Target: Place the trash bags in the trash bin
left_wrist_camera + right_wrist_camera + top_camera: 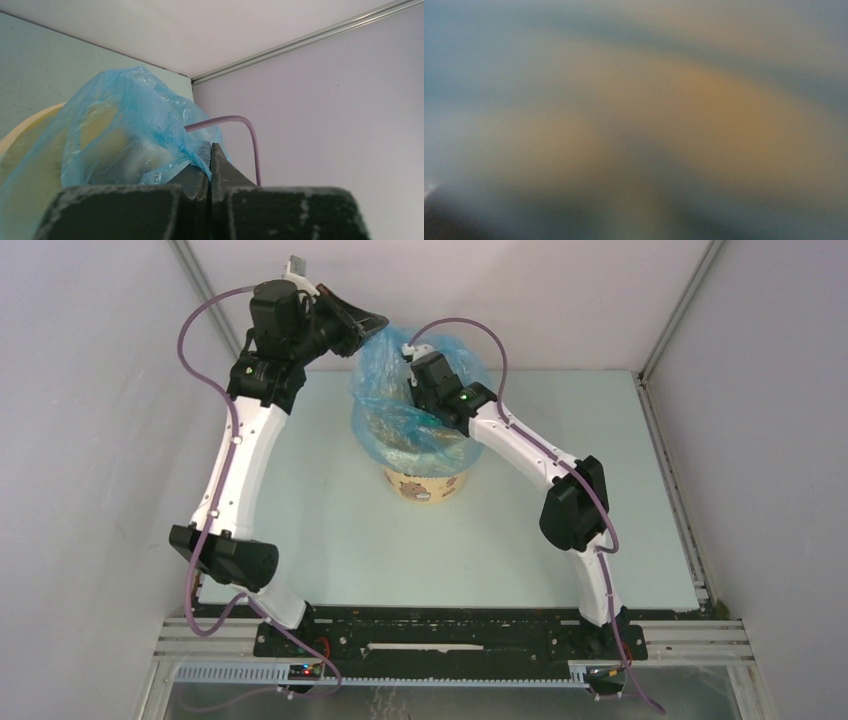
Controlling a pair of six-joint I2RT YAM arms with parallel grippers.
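Light-blue trash bag [392, 380] draped over pale-yellow trash bin [425, 488], left gripper [210, 154] closed on its film, right gripper hidden inside bag, fingers' state cannot be told.

No legible text; brown prints on the trash bin [425, 488] unreadable

The bag [385, 380] (ballooned) blocks the bin [425, 487] mouth.
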